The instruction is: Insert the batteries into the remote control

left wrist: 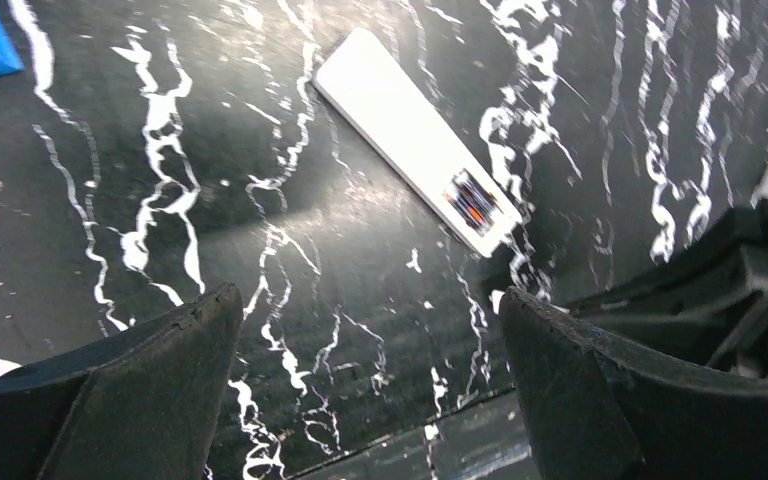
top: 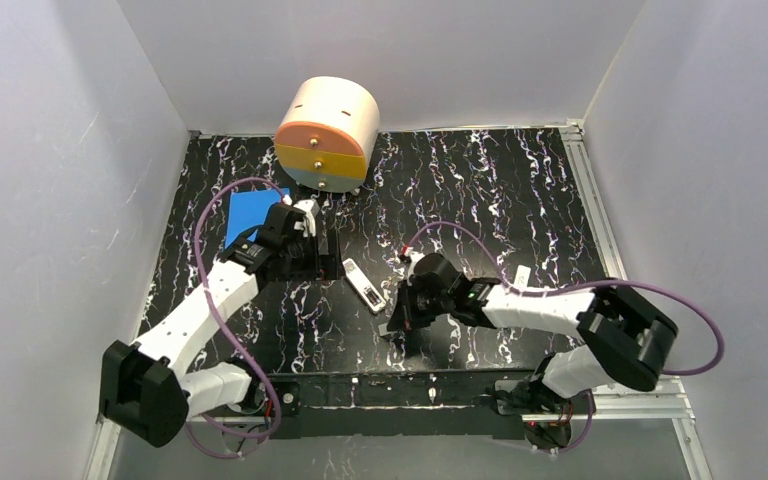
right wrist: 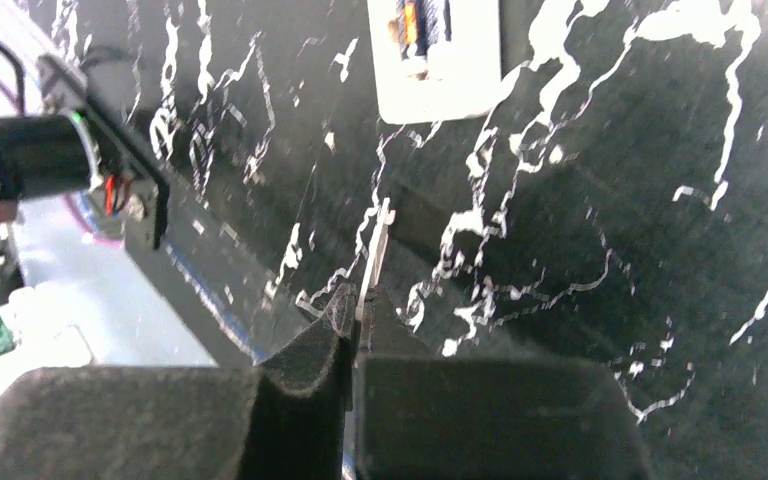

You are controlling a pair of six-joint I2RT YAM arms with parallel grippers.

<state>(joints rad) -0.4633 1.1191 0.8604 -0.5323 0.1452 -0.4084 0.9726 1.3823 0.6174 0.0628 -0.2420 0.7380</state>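
The slim white rectangular remote control (top: 363,285) lay back-up on the black marbled table (top: 480,200) between the 2 arms, with dark batteries (right wrist: 422,28) sitting in its open bay. The left gripper (left wrist: 368,298) gaped wide, while the right gripper (right wrist: 360,305) pinched a thin white cover piece (right wrist: 376,250).

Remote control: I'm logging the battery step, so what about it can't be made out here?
- Top external: the slim white rectangular remote control is too small to show the batteries in its bay clearly.
- Left wrist: the small dark batteries in its open bay are blurred; count and polarity unclear.
- Right wrist: the top edge cuts the remote off.
- Right wrist: the thin white piece in the right gripper shows edge-on; shape unclear.
- All views: its button face is underneath.
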